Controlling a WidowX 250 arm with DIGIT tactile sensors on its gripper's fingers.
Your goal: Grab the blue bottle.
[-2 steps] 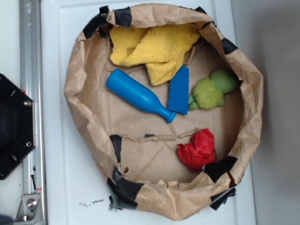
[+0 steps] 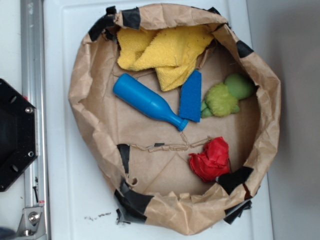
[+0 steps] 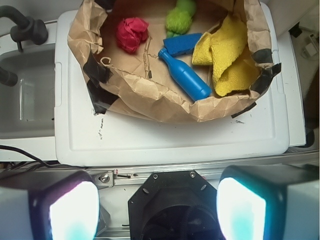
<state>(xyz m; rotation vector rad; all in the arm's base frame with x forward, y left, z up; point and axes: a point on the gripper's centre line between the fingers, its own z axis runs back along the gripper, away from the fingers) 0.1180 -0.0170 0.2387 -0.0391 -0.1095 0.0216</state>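
— Lying on its side on the floor of the crumpled brown paper bowl (image 2: pixel 82 95), the blue bottle (image 2: pixel 147 102). Wide base toward the upper left in the exterior view, narrow neck slanting down to the right.

— Touching anything?

— Mouth right at the lower corner of the darker blue sponge block (image 2: pixel 190 97), seemingly in contact. Upper side of the body just beside the rumpled yellow towel (image 2: pixel 162 47), heaped against the far wall of the bowl.

— And beyond the sponge?

— Green plush toy (image 2: pixel 226 97) just to the right of the block, close against it. Crumpled red cloth (image 2: pixel 212 159) lower right, well apart from the bottle. Black tape patches (image 2: pixel 134 199) along the paper rim. Whole bowl resting on a white tray-like surface (image 2: pixel 70 200), with a metal rail (image 2: pixel 31 65) and a black hexagonal base plate (image 2: pixel 15 135) off to the left.

— Seen from the wrist camera?

— Same bottle (image 3: pixel 185 75), now with neck pointing up-left and base near the closest paper wall, partly tucked behind its crumpled edge. Sponge (image 3: pixel 182 44) at the neck, towel (image 3: pixel 227 57) to the right.

— State of the claw?

— Fingers spread wide apart, gripper (image 3: pixel 157 210) holding nothing. Two pale glowing pads (image 3: pixel 75 210) at the bottom corners of the wrist view, far back from the bowl, over the black base plate.
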